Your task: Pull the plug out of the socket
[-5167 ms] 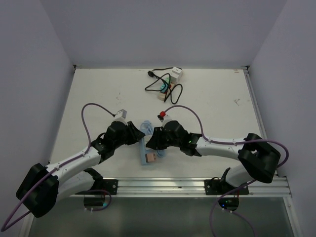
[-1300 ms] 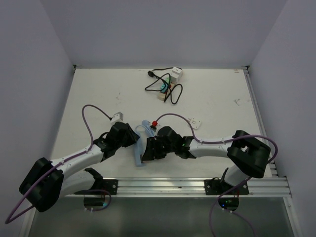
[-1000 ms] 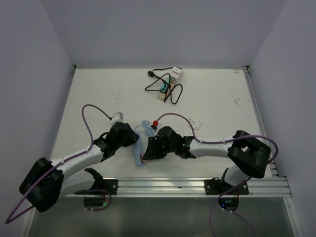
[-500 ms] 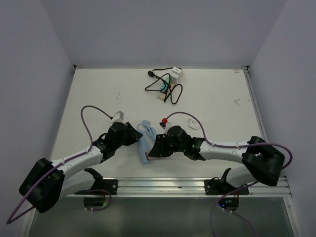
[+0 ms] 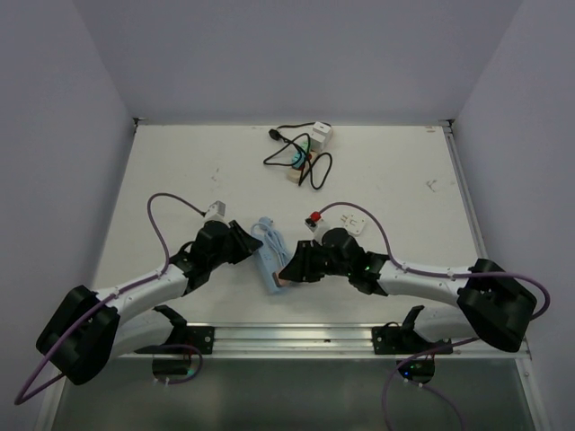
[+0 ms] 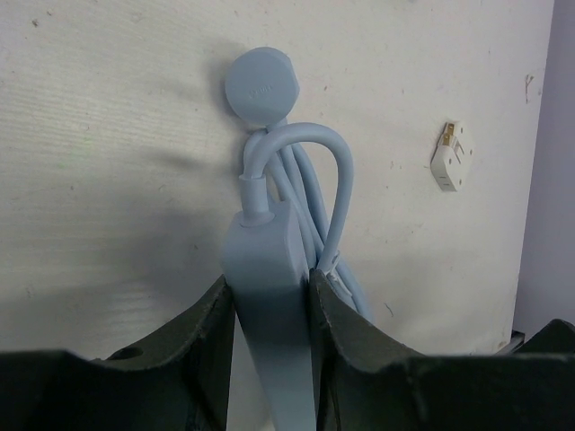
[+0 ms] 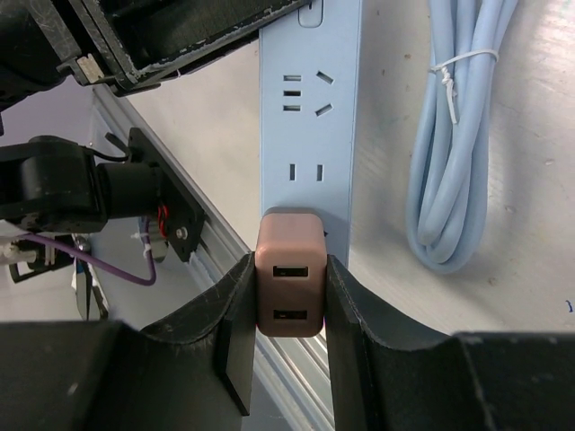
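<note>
The socket, a beige power strip [image 5: 296,171] with a black cord [image 5: 316,171], lies at the far back, and neither gripper touches it. Both grippers are on a light blue power strip [image 5: 267,262] near the front. My left gripper [image 5: 252,248] is shut on its cord end, and the strip stands between the jaws in the left wrist view [image 6: 269,296]. My right gripper [image 7: 289,278] is shut on a pink USB charger plug [image 7: 289,296] at the strip's [image 7: 310,108] near end. The charger is still seated in the strip.
The blue cord coil [image 7: 458,135] lies beside the strip, its round blue plug [image 6: 259,83] on the table. A white plug adapter [image 5: 353,224] lies behind the right arm. A white block [image 5: 321,135] sits by the beige strip. The metal rail [image 5: 296,337] runs along the front edge.
My right gripper has moved to the right with the pink charger, and the near end of the blue strip has swung right with it. The left gripper still holds the strip's far end.
</note>
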Available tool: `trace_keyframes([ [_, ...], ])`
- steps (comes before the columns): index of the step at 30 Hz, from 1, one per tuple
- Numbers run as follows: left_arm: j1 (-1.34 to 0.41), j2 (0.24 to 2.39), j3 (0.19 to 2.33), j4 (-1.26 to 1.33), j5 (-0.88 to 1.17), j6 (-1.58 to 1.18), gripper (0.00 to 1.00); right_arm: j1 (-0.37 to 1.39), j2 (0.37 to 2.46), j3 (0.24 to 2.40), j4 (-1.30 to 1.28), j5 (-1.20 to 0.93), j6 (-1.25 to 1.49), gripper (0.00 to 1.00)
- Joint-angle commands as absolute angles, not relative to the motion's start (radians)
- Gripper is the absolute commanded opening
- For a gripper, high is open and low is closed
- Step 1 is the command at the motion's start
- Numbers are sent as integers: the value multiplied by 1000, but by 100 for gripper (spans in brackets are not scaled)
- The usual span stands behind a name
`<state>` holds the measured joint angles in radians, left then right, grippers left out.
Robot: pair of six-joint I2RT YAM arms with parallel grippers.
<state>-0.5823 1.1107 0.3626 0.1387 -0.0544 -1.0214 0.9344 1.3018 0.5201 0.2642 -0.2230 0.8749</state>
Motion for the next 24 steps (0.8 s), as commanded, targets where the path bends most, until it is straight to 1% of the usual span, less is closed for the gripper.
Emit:
trace_keyframes([
  [1, -540, 1131, 341, 3, -201, -871, 0, 893, 1227, 508, 284, -219, 842, 0],
  [10, -540, 1131, 348, -43, -232, -851, 0, 836, 1189, 492, 252, -227, 854, 0],
  [17, -540, 1144, 376, -67, -247, -807, 0, 792, 1201, 560, 112, -252, 842, 0],
  [21, -540, 1138, 374, -71, -247, -807, 0, 772, 1198, 557, 109, -256, 839, 0],
  [24, -540, 1126, 376, -72, -242, -810, 0, 732, 1152, 532, 107, -249, 839, 0],
])
